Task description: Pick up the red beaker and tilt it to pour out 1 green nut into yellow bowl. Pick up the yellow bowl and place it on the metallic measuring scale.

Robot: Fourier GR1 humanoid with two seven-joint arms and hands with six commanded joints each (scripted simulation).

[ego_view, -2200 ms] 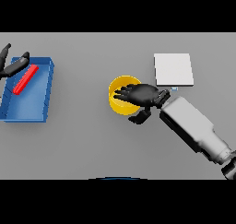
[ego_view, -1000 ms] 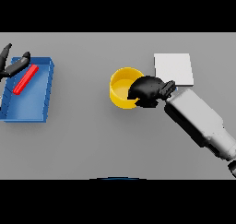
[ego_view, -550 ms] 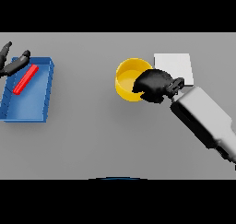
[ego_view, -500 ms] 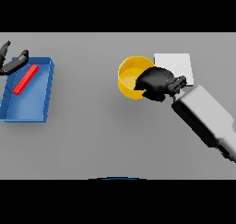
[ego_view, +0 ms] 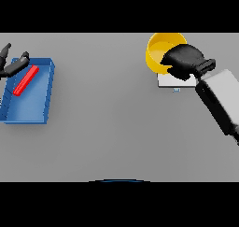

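A: What has changed since half a second ago?

B: The yellow bowl [ego_view: 161,51] has travelled up and to the right. It was beside the scale before; now it covers most of the metallic measuring scale [ego_view: 179,81], of which only the near edge and a strip under the wrist show.

A: Start from the near side, then. What comes first?

B: The grey tabletop [ego_view: 107,128]. The white and grey right arm [ego_view: 221,102] comes in from the right edge and slants up and leftward toward the bowl.

A: And the right hand?

B: The right hand [ego_view: 184,61] is clamped on the bowl's right rim, its dark fingers curled over the edge. Whether the bowl is resting on the scale or held just above it, I cannot tell.

A: What lies on the left?

B: A blue tray [ego_view: 44,97] near the left edge, well apart from the bowl. Inside its far part lies the red beaker [ego_view: 25,80] on its side, slanted.

A: And the left hand?

B: The left hand [ego_view: 11,65] shows at the tray's far left corner, its fingers spread and relaxed, holding nothing. The fingertips come close to the beaker's upper end; whether they touch it is unclear.

A: Any green nut?

B: None that I can make out.
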